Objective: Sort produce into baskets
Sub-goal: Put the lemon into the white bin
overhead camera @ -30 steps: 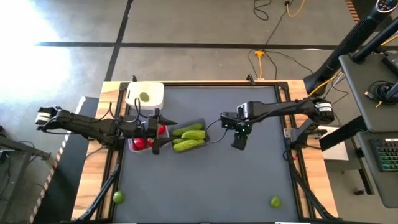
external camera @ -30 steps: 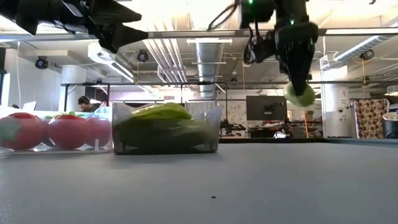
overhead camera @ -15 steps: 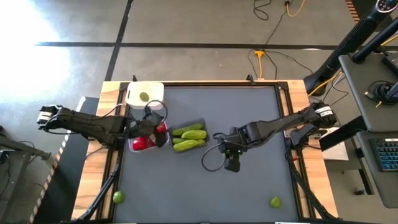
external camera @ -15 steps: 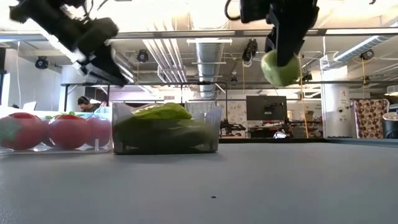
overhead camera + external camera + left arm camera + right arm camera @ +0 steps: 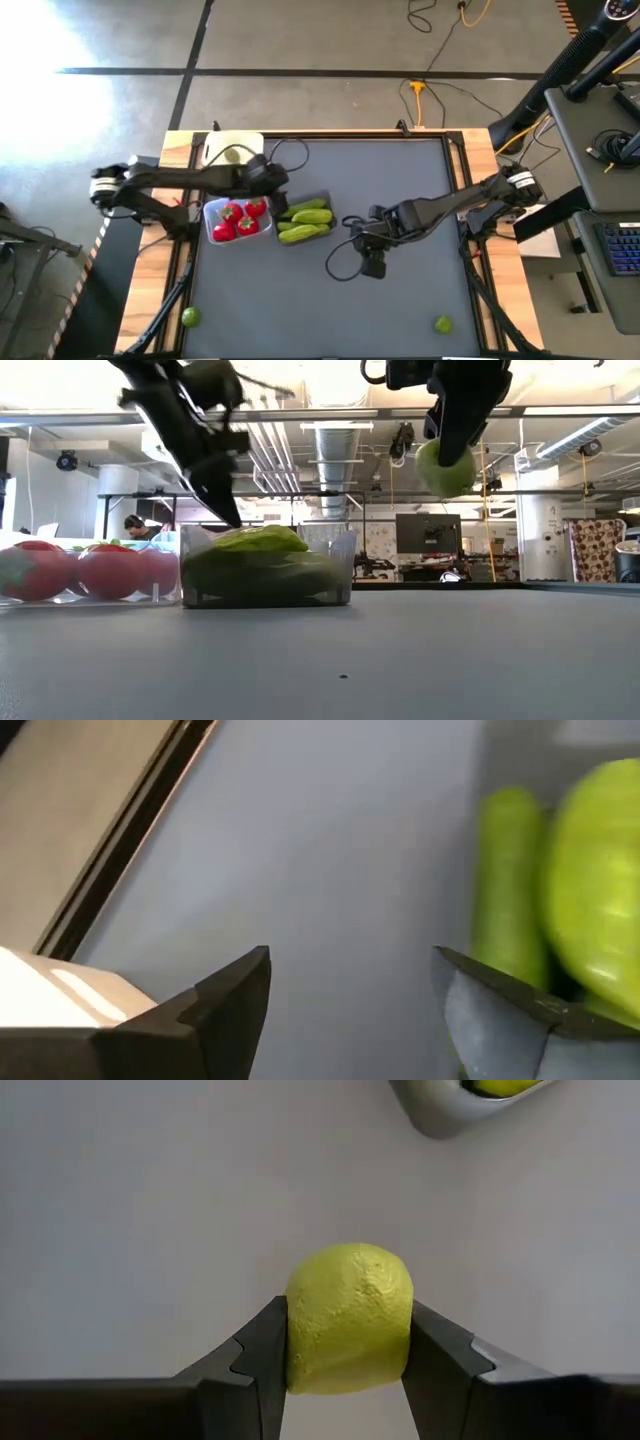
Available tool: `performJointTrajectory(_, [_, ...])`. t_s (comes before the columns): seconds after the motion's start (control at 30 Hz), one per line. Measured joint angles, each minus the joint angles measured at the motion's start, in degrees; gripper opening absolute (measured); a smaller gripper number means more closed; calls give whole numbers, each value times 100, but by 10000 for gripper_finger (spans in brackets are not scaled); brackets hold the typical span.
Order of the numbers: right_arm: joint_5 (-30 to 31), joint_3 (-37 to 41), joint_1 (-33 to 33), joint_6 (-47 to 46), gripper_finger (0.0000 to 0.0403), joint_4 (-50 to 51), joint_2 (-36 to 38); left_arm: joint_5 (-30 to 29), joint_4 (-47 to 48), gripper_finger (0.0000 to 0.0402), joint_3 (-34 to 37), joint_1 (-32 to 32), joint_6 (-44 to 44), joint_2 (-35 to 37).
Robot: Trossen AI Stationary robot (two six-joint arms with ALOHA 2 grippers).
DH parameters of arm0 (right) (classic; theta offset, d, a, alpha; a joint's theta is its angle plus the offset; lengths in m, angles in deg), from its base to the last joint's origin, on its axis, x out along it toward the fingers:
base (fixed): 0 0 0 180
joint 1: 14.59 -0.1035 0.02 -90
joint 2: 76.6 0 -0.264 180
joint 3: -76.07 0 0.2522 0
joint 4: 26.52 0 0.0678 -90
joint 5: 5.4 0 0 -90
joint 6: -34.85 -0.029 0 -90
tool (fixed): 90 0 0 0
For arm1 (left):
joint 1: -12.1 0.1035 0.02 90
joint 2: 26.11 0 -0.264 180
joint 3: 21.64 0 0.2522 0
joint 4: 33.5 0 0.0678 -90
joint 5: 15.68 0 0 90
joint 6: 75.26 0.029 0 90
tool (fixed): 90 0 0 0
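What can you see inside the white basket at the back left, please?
One small green lime lies in the white basket. The left arm crosses over the basket's near side, so anything beneath it is hidden.

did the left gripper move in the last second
Yes. In the high view the left gripper has swung off the tub of red fruits toward the table's far side, and now sits beside the white basket.

In the high view the white basket (image 5: 222, 146) is partly covered by the left arm, and the lime held in the right gripper (image 5: 372, 268) is hidden beneath it. The cucumbers (image 5: 560, 890) in the left wrist view are blurred and cut off by the picture's edge. In the low view both arms are cut off at the top.
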Motion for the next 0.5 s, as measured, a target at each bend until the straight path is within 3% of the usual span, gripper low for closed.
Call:
performJointTrajectory(0.4, [-9, 0, -277, -277, 146, 61, 0, 426, -313, 215, -1352, 502, 122, -1931])
performJointTrajectory(0.5, [11, 7, -288, -241, 146, 65, 0, 958, -339, 212, -1859, 510, 328, -2510])
